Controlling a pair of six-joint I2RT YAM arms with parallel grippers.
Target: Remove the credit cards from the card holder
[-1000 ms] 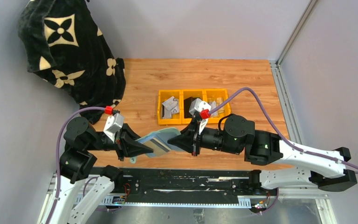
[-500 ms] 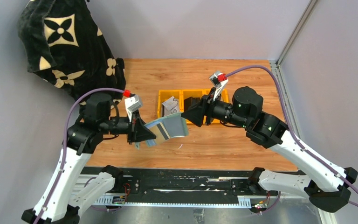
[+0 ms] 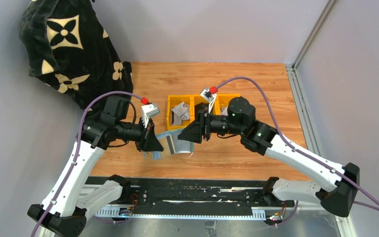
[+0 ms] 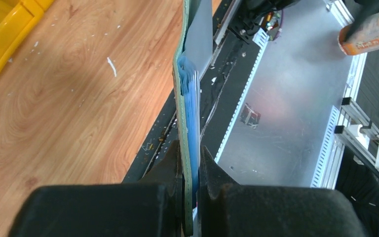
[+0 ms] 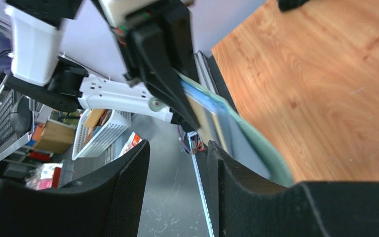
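Nearest my bases, my left fingers are clamped on one end of the card holder, holding it on edge in the air over the near part of the counter. In the left wrist view the pale green cover runs straight out from that pinch, with the blue inner pockets fanned against it.

My right fingers face the holder's free end. They stand apart with nothing between them, and the holder's green edge lies just beside one of them.

A tan strip shows among the pockets, and I take it to be one of the credit cards. I cannot make out any others.

I expect the holder to be light, soft and floppy, so it will bend away unless I keep the left pinch firm. The cards should be stiff, thin and slick. I would take one by its exposed short edge, flat between both pads, and pull it along the pocket, not across it.

Farther out, yellow bins hold grey and black parts. A black patterned cloth hangs at the far left.
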